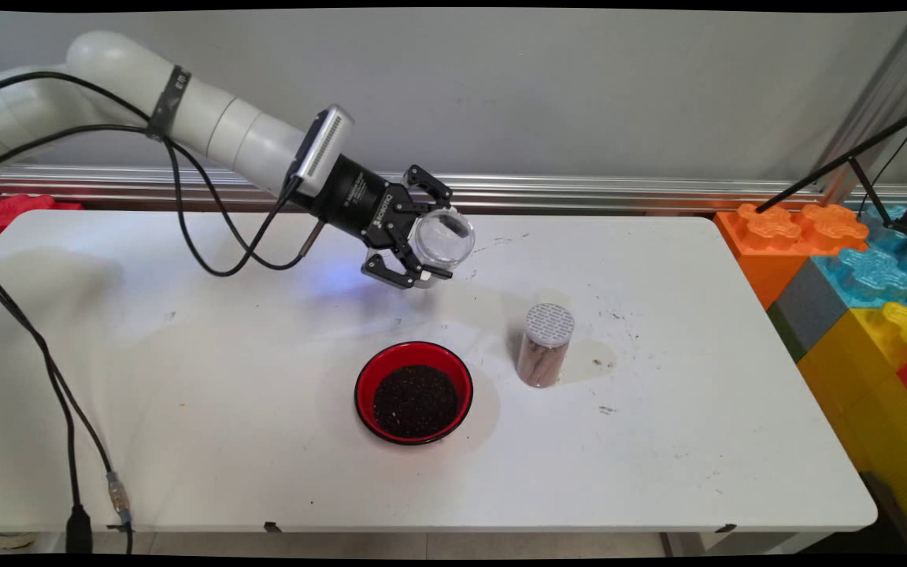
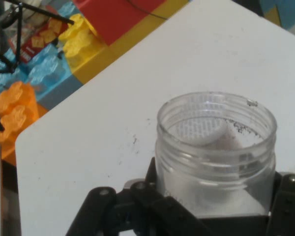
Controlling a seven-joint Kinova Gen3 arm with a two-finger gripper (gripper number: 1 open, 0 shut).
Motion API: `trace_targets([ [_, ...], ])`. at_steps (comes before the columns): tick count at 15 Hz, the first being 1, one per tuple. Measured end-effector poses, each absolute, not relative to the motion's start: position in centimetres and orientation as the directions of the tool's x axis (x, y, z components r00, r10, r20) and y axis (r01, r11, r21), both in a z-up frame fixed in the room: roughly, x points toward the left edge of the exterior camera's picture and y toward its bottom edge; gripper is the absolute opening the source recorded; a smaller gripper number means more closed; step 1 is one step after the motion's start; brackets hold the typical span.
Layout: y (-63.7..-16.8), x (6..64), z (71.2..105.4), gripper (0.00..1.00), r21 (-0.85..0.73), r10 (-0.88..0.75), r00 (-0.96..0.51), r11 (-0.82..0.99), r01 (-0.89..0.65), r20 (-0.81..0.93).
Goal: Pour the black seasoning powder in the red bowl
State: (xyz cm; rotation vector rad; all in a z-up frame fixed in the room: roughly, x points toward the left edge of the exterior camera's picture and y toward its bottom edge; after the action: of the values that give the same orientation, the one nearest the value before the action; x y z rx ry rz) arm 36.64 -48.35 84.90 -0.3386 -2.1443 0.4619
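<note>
My gripper (image 1: 431,236) is shut on a clear plastic jar (image 1: 442,237), held roughly upright above the table's far middle with its open mouth facing up. In the hand view the jar (image 2: 216,157) fills the lower right, almost empty, with a few dark specks on its inner wall. Below it on the table sits a red bowl (image 1: 413,391) holding dark grains. To the bowl's right stands a second clear jar (image 1: 545,345) with a white perforated lid and brown contents.
Large orange, blue, yellow and red toy blocks (image 1: 871,283) are stacked off the table's right edge, with a black tripod (image 1: 855,169) above them. Red blocks (image 1: 5,211) lie at the far left. Black cables (image 1: 60,394) hang along the table's left side.
</note>
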Motion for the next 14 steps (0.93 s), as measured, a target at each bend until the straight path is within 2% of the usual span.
trace_targets([
  [14,-51.4,37.4,83.5,0.0,-0.205,0.069,-0.505,0.954,-0.218,0.86],
])
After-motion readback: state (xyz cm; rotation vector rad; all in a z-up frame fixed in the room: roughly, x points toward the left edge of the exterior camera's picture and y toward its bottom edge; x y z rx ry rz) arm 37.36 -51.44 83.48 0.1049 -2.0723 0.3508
